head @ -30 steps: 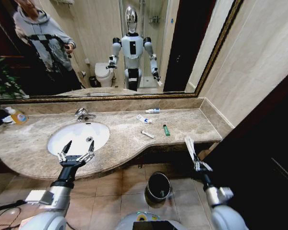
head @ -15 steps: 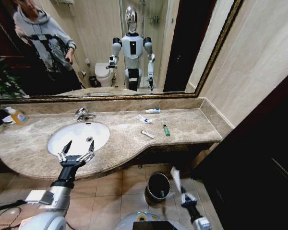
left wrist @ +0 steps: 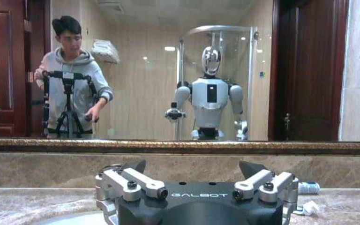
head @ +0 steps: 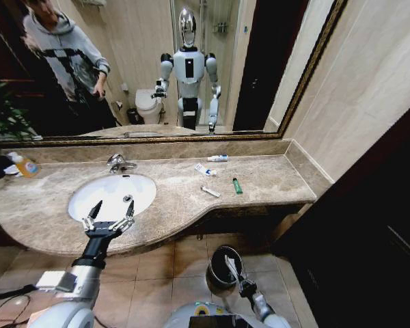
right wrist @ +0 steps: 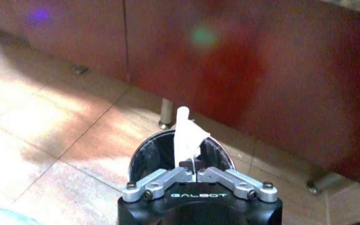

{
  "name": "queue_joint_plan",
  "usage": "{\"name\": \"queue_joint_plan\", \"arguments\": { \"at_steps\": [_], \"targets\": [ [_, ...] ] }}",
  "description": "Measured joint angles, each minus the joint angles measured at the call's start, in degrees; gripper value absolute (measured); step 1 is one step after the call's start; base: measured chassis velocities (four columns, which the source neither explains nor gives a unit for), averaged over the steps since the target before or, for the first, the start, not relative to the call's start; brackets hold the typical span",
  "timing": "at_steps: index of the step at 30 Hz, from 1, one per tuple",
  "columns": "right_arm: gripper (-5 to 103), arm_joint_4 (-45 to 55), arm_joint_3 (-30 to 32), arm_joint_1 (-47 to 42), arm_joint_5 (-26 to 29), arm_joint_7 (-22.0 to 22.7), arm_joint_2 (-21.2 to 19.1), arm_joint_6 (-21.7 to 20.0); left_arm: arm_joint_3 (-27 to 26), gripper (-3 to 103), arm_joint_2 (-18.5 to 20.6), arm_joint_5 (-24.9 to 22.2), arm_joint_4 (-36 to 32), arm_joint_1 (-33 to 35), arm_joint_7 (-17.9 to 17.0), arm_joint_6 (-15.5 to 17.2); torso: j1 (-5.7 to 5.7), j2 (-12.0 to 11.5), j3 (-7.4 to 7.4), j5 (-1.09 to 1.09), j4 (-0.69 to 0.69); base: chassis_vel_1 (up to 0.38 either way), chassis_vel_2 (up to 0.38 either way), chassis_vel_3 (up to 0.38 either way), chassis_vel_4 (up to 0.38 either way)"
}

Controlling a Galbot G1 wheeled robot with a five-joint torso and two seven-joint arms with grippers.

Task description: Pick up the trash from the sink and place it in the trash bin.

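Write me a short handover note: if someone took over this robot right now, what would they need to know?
Right gripper: jaws shut on a white wrapper, held over the trash bin on the floor; not yet dropped.
Left gripper: jaws open, idle at the sink's front edge.
Left on the counter: green lighter, white stick, two white tubes.

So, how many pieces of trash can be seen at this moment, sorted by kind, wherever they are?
White tubes with blue marks: 2, one by the back wall, one nearer mid-counter
White stick: 1
Green lighter: 1
White wrapper: 1, held in the right gripper over the trash bin
Total: 5
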Motion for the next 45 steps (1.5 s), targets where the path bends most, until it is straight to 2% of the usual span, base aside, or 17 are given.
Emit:
{"name": "queue_joint_plan", "arguments": {
  "at_steps": [11, 12, 14, 16, 18, 19, 20, 23, 26, 27, 29, 30, 33, 36, 38, 40, 45],
  "targets": [
    [0, -10.7, 0.2, 8.3, -6.7, -1.5, 3.5, 0.5, 0.0, 100, 0.0, 0.0, 0.0, 0.0, 0.0, 0.0, 0.00, 0.0, 0.00, 0.00, -0.01, 0.000, 0.000, 0.000, 0.000],
    [-2, -12.1, 0.4, 9.2, -7.1, -1.7, 3.8, 0.6, 0.0, 100, 0.0, 0.0, 0.0, 0.0, 0.0, 0.0, 0.00, 0.0, 0.00, 0.00, -0.01, 0.000, 0.000, 0.000, 0.000],
    [2, -12.9, 0.6, 9.7, -7.4, -1.8, 4.0, 0.7, 0.0, 100, 0.0, 0.0, 0.0, 0.0, 0.0, 0.0, 0.00, 0.0, 0.00, 0.00, -0.01, 0.000, 0.000, 0.000, 0.000],
    [13, -13.9, 0.9, 10.5, -7.6, -1.9, 4.2, 0.8, 0.0, 100, 0.0, 0.0, 0.0, 0.0, 0.0, 0.0, 0.00, 0.0, 0.00, 0.00, -0.01, 0.000, 0.000, 0.000, 0.000],
    [13, -14.0, 0.9, 10.5, -7.7, -1.9, 4.2, 0.8, 0.0, 100, 0.0, 0.0, 0.0, 0.0, 0.0, 0.0, 0.00, 0.0, 0.00, 0.00, -0.01, 0.000, 0.000, 0.000, 0.000],
    [23, -14.3, 1.0, 10.7, -7.7, -2.0, 4.4, 0.8, 0.0, 100, 0.0, 0.0, 0.0, 0.0, 0.0, 0.0, 0.00, 0.0, 0.00, 0.00, -0.01, 0.000, 0.000, 0.000, 0.000],
    [29, -14.3, 1.1, 10.7, -7.7, -2.0, 4.4, 0.8, 0.0, 100, 0.0, 0.0, 0.0, 0.0, 0.0, 0.0, 0.00, 0.0, 0.00, 0.00, -0.01, 0.000, 0.000, 0.000, 0.000],
    [35, -14.2, 1.1, 10.6, -7.7, -2.0, 4.4, 0.8, 0.0, 100, 0.0, 0.0, 0.0, 0.0, 0.0, 0.0, 0.00, 0.0, 0.00, 0.00, -0.01, 0.000, 0.000, 0.000, 0.000],
    [51, -13.8, 1.3, 10.3, -7.7, -2.0, 4.3, 0.8, 0.0, 100, 0.0, 0.0, 0.0, 0.0, 0.0, 0.0, 0.00, 0.0, 0.00, 0.00, -0.01, 0.000, 0.000, 0.000, 0.000],
    [51, -13.8, 1.3, 10.3, -7.7, -2.0, 4.3, 0.8, 0.0, 100, 0.0, 0.0, 0.0, 0.0, 0.0, 0.0, 0.00, 0.0, 0.00, 0.00, -0.01, 0.000, 0.000, 0.000, 0.000],
    [61, -13.3, 1.6, 9.9, -7.6, -1.9, 4.2, 0.8, 0.0, 100, 0.0, 0.0, 0.0, 0.0, 0.0, 0.0, 0.00, 0.0, 0.00, 0.00, -0.01, 0.000, 0.000, 0.000, 0.000],
    [61, -13.3, 1.6, 9.9, -7.6, -1.9, 4.2, 0.8, 0.0, 100, 0.0, 0.0, 0.0, 0.0, 0.0, 0.0, 0.00, 0.0, 0.00, 0.00, -0.01, 0.000, 0.000, 0.000, 0.000],
    [78, -12.5, 1.9, 9.2, -7.6, -2.0, 4.1, 0.8, 0.0, 100, 0.0, 0.0, 0.0, 0.0, 0.0, 0.0, 0.00, 0.0, 0.00, 0.00, -0.01, 0.000, 0.000, 0.000, 0.000],
    [83, -11.8, 2.1, 8.8, -7.5, -2.0, 4.1, 0.8, 0.0, 100, 0.0, 0.0, 0.0, 0.0, 0.0, 0.0, 0.00, 0.0, -0.01, 0.00, -0.01, 0.000, 0.000, 0.000, 0.000],
    [94, -11.0, 2.4, 8.2, -7.5, -2.0, 4.0, 0.7, 0.0, 100, 0.0, 0.0, 0.0, 0.0, 0.0, 0.0, 0.00, 0.0, -0.01, 0.00, -0.01, 0.000, 0.000, 0.000, 0.000],
    [97, -10.4, 2.6, 7.8, -7.5, -2.0, 4.0, 0.6, 0.0, 100, 0.0, 0.0, 0.0, 0.0, 0.0, 0.0, 0.00, 0.0, -0.01, 0.00, -0.01, 0.000, 0.000, 0.000, 0.000],
    [100, -8.8, 3.2, 6.6, -7.4, -2.0, 3.8, 0.4, 0.0, 100, 0.0, 0.0, 0.0, 0.0, 0.0, 0.0, 0.00, 0.0, 0.00, 0.00, -0.01, 0.000, 0.000, 0.000, 0.000]
  ]
}}
